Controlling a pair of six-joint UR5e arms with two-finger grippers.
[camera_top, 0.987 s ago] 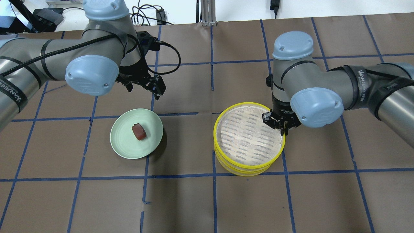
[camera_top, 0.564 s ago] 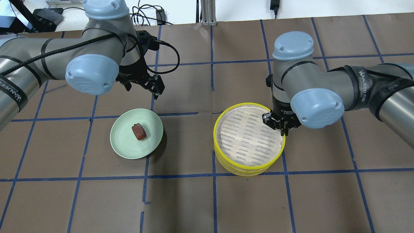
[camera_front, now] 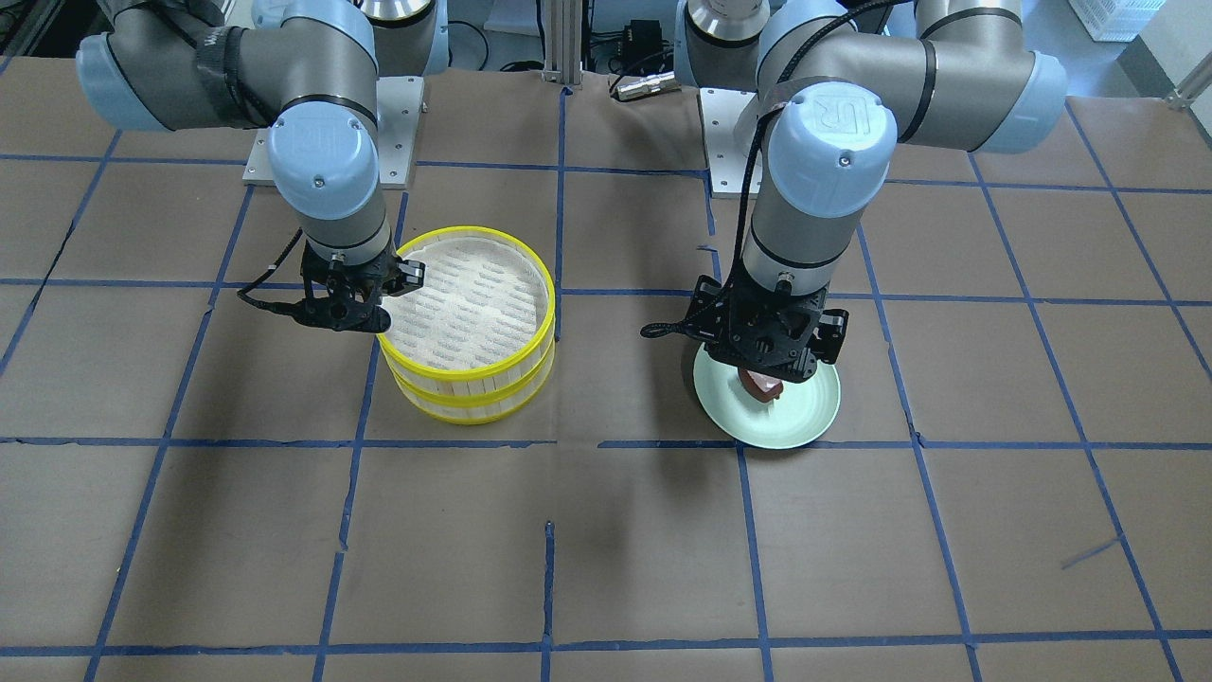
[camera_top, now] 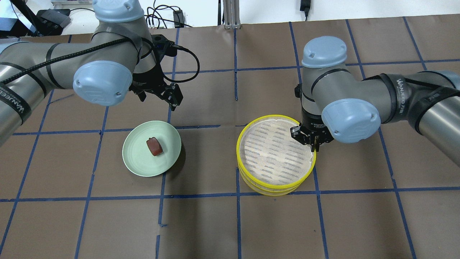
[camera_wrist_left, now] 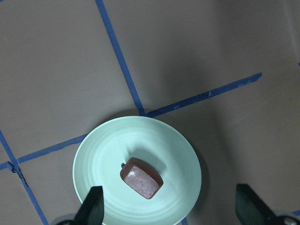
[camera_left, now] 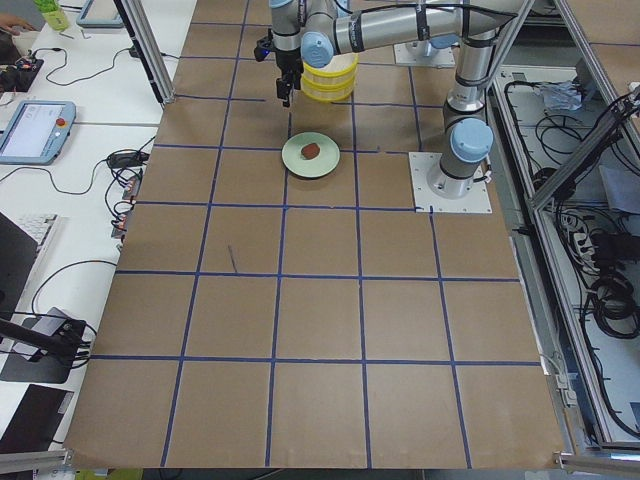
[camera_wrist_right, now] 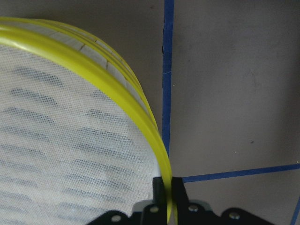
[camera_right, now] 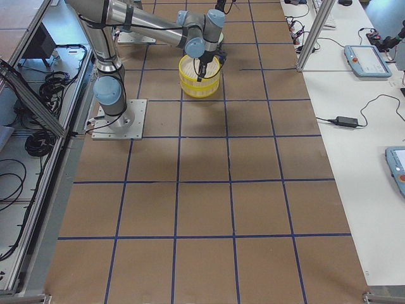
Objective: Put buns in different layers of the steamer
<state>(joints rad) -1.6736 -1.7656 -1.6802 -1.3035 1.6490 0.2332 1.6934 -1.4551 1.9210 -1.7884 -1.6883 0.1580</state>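
jaws of the right gripper (camera_wrist_right: 168, 196) are pinched tight on the yellow rim of the top steamer layer (camera_top: 238, 149), one finger inside the rim and one outside, at the edge of the tray nearest that arm. jaws of the left gripper (camera_wrist_left: 169, 208) stand wide apart and hold nothing. it hangs above the table (camera_top: 230, 223), clear of everything. in the left wrist view its two fingertips (camera_wrist_left: 92, 206) frame the pale green plate (camera_wrist_left: 101, 159), and the reddish-brown bun (camera_wrist_left: 141, 178) lies below and between them, nearer the fingertip on that view's left. the bun rests close to the middle of the plate, untouched, well apart from the steamer. the top layer sits on the lower layer (camera_top: 273, 192), and its white slotted floor is bare. what lies in the lower layer cannot be seen.

count in view: one bun, two steamer layers stacked as one pile, one plate, two grippers.
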